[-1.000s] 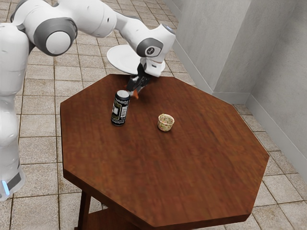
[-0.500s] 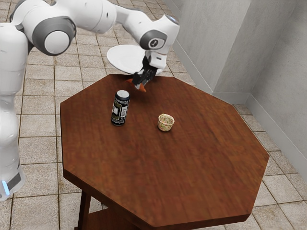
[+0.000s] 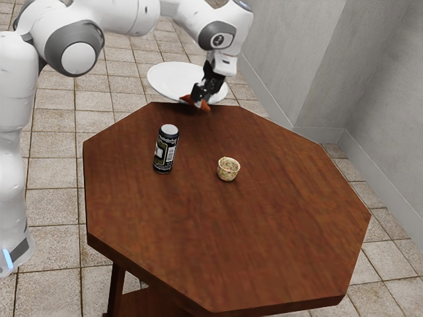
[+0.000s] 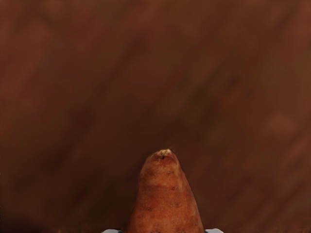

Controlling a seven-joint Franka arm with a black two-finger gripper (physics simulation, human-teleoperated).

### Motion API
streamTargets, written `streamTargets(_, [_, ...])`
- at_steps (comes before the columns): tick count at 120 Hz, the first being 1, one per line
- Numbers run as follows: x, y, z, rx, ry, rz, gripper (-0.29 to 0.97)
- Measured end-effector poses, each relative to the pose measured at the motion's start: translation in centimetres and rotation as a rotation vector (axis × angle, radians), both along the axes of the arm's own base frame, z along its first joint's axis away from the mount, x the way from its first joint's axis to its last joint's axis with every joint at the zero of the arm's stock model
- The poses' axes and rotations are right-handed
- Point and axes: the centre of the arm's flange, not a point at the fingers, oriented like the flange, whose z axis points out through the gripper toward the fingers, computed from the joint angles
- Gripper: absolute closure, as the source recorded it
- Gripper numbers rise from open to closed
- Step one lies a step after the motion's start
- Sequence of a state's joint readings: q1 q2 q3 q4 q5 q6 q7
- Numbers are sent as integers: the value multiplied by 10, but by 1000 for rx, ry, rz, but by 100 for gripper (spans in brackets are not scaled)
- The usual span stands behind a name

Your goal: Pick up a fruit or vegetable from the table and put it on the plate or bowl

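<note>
You are looking at a simulated domestic room, the kind of corner where a household eats. You can tell by the floor of square beige ceramic tiles (image 3: pixel 59 191), by the plain grey plaster walls (image 3: pixel 390 86) meeting in a corner with a pale skirting board (image 3: pixel 383 181) along their foot, and by the octagonal table of dark reddish polished wood (image 3: pixel 264 218) on wooden legs. The tableware supports this: a round white plate (image 3: pixel 168 79) by the table's far edge, and a small cream patterned bowl (image 3: pixel 228 168) and a dark cylindrical can with a white lid (image 3: pixel 166 149) standing upright on the top.
</note>
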State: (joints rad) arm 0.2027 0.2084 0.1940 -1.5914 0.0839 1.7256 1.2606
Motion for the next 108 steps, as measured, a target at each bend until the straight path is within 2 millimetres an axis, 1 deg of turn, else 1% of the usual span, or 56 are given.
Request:
streamTargets(10, [-9,23,9,6,-8,45,55])
streamTargets(23, [-27,56,13,14,-4,114,55])
streamTargets(40, [-45,84,17,21,3,173,56])
streamTargets(51, [-55,102,25,34,-7,210,56])
streamTargets(62, [-52,110,31,47,-17,221,55])
streamTargets(70, [-51,117,25,46,-12,237,55])
streamTargets(85, [-42,130,16,59,-10,258,56])
streamTargets(100, [-36,157,21,80,-54,298,56])
streamTargets(108, [-33,165,22,83,-77,309,55])
